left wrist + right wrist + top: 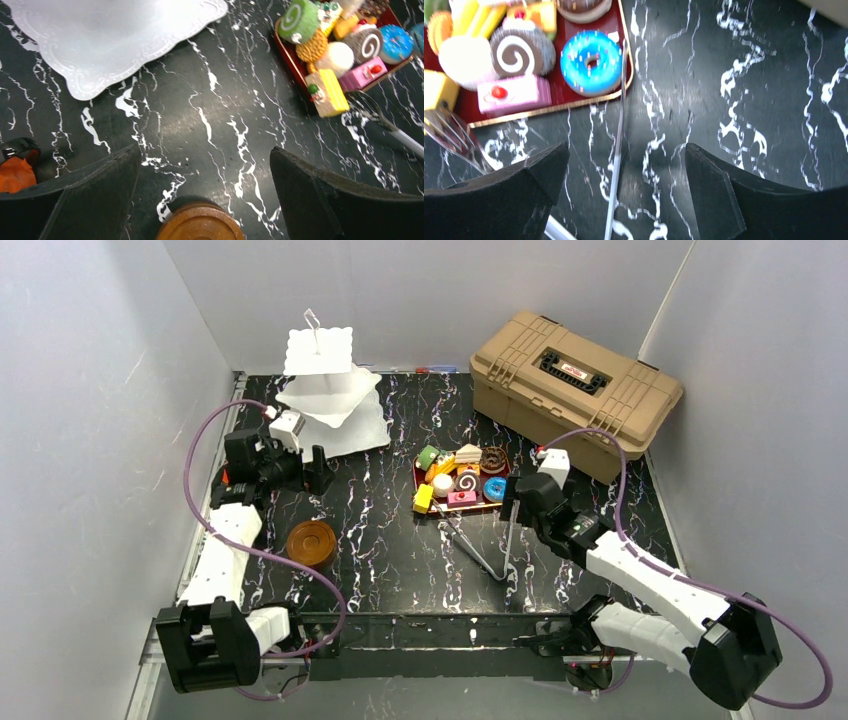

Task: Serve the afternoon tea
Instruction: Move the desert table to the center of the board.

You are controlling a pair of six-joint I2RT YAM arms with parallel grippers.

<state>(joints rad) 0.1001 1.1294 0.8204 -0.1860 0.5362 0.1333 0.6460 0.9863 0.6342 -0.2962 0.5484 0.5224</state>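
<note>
Toy pastries (467, 481) heaped on red tray (555, 91), centre of counter (400, 560). White three-tier stand (325, 390) far left. Brown saucers (311, 542) stacked near left. Metal tongs (369, 106) lie on near side of tray. Right tool (626, 150): fingers apart, straddling one tong arm, not clamped. Left tool (202, 155): fingers apart, empty, between stand and saucers. Tan toolbox (575, 390) far right.

A closed tan toolbox (575, 390) stands beyond splayed metal tongs (498, 575).
</note>
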